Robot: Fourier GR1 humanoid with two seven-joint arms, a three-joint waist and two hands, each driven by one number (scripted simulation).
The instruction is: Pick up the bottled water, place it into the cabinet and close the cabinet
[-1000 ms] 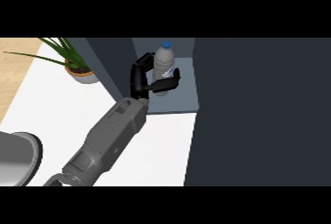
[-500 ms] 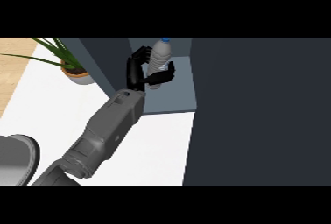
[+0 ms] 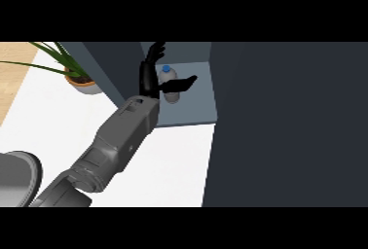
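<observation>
The white counter (image 3: 179, 160) ran under the grey forearm (image 3: 119, 138), bright and bare around it, and off at its far left edge a strip of pale wooden floor (image 3: 18, 63) showed. Behind and to the left of the hand stood a potted plant (image 3: 81, 80), long green leaves fanning out of a tan pot. Down at the lower left, well back from the hand near the elbow, sat the curved grey rim of a round metal pan (image 3: 18, 177). To the right of the hand rose a big dark door panel (image 3: 287, 121), filling that whole side. Between that panel and a dark blue-grey side wall (image 3: 108, 68) lay the cabinet (image 3: 194, 109), its lighter blue-grey floor open to view.

Inside it stood the bottled water (image 3: 169, 82): a clear, pale bottle with a small blue cap, upright on the cabinet floor, seen from steeply above.

The hand (image 3: 149, 75), black, was spread wide: fingers (image 3: 155, 51) straight and pointing up past the bottle's left side, thumb (image 3: 179, 85) stretched out to the right across the bottle's lower front. The bottle sat in the gap between fingers and thumb, and nothing was curled round it. Whether the thumb touched it could not be told. Which arm this was could not be told either.
</observation>
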